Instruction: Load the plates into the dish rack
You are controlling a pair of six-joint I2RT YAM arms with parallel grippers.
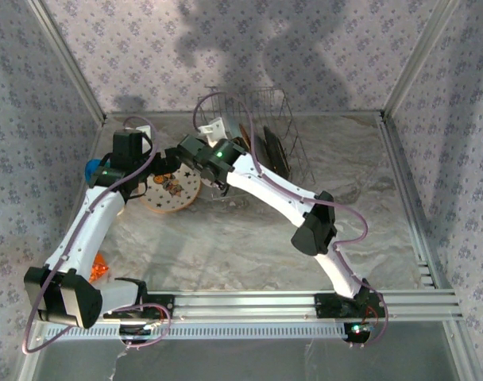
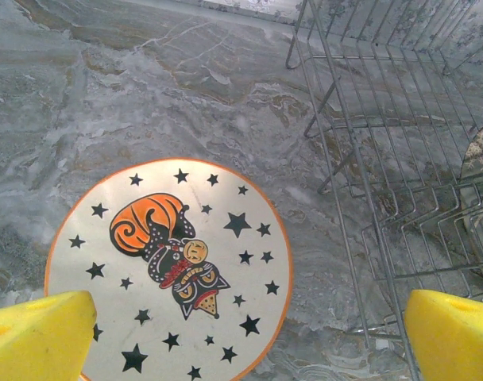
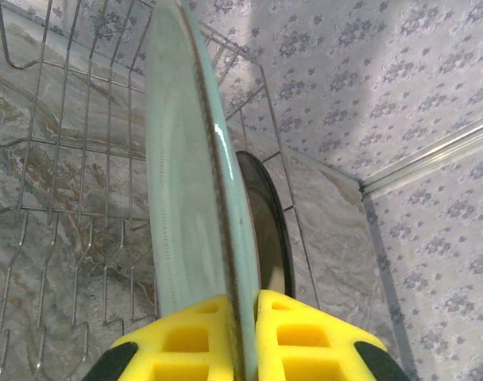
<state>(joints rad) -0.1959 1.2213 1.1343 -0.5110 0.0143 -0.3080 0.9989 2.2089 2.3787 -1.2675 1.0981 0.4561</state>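
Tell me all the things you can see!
star plate: one, cream with black stars, flat on table
teal plate: one, pale teal, on edge in the right gripper
black plate: one, glossy black, standing in the dish rack
dish rack: one, silvery wire, table's far side
cup: one, blue, left of the star plate
small object: one, orange, near left arm
left gripper: one, yellow, open above the star plate
right gripper: one, yellow, shut on the teal plate

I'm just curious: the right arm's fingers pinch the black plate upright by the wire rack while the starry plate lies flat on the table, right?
Not the black one: the right wrist view shows the right fingers pinching the pale teal plate; the black plate stands behind it. The rest holds.
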